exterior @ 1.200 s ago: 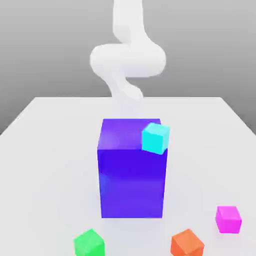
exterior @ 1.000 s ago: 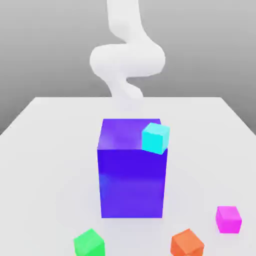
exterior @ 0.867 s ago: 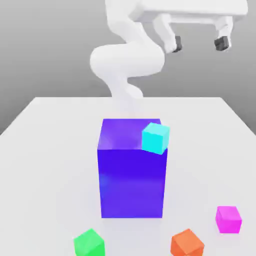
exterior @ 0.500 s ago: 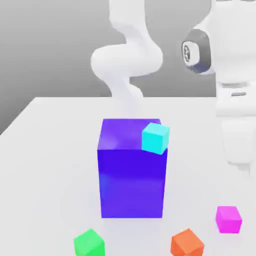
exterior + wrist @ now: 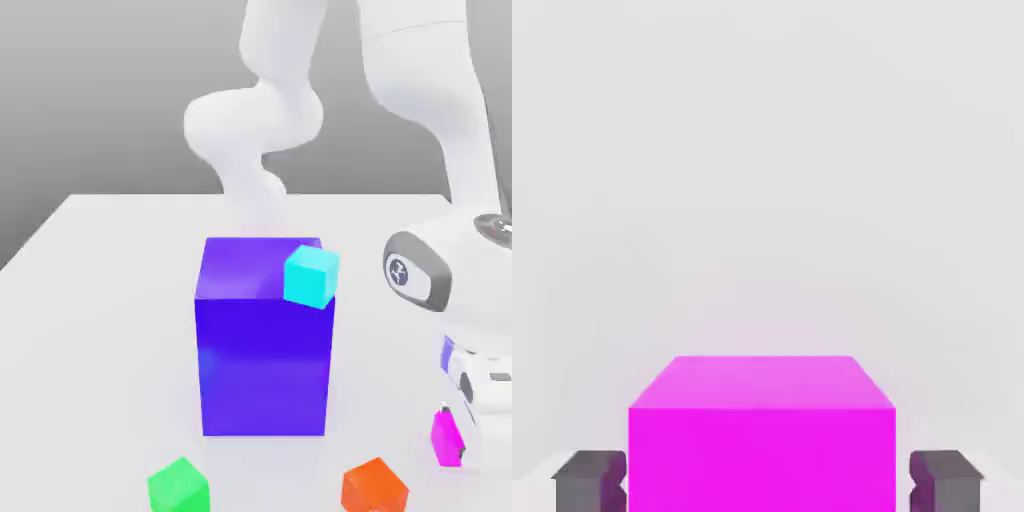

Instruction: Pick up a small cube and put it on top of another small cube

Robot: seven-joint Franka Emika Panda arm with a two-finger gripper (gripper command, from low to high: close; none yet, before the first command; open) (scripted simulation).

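1. End effector (image 5: 768, 482): jaws apart, astride the magenta cube (image 5: 762, 460). One pad is touching it or nearly so; beside the other a thin gap shows. Not clamped yet.
2. Task cube: magenta one, between the pads, down at the tabletop (image 5: 110, 300). Its sides look square to the pads; no twist needed.
3. Step in hand, as judged: the grasp. Finish closing straight and evenly; hold the wrist steady so the nearer pad doesn't shove the cube sideways.
4. Wait for firm contact on both faces before any lift. Going up early could leave it behind or let it tilt.
5. Depth: pads should bear well down the side faces, not just the upper edge. Can't tell how far down they reach.
6. Lift straight up first, then travel. Low sideways moves could drag the cube or knock the orange cube (image 5: 374, 488), near the end effector, toward the exterior view's left.
7. Target not named. Other options: green cube (image 5: 180, 487), farther off past the orange one; cyan cube (image 5: 311, 277), up on the blue box (image 5: 264, 365), higher than the end effector's grasp point. That one would need much more clearance.
8. Keep the cube level in the grip; a tilted hold would make stacking shaky.
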